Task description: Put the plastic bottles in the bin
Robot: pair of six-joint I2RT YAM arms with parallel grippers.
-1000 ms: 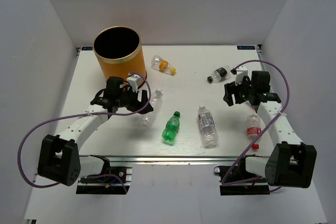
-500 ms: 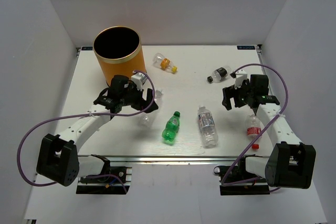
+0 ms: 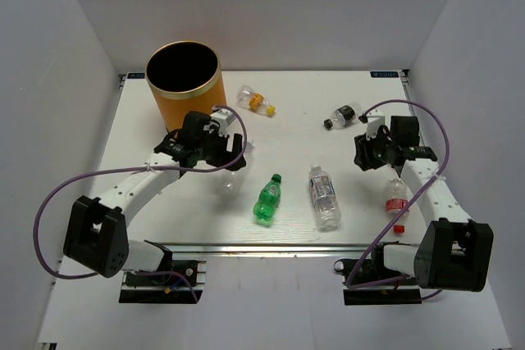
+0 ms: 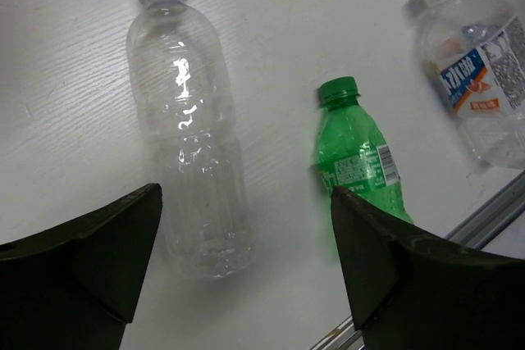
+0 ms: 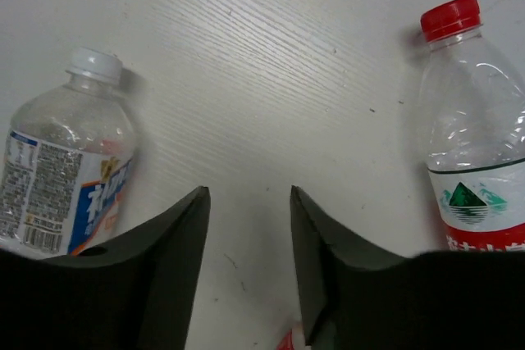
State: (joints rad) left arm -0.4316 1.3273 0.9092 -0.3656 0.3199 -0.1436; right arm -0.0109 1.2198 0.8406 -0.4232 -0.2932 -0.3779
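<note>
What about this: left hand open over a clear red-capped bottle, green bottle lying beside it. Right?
No: the cap of the clear bottle is white, not red, as the left wrist view shows. The left hand is open over it, green bottle beside it.

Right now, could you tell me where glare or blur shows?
Left wrist: white glare streaks on the clear, unlabelled plastic bottle. Right wrist: soft shadow beside the red-capped clear bottle, blurred gripper fingers. Top external: even light, orange cylindrical bin with a featureless black inside.

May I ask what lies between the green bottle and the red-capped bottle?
A clear, white-capped, labelled bottle lies there, as the top view shows.
</note>
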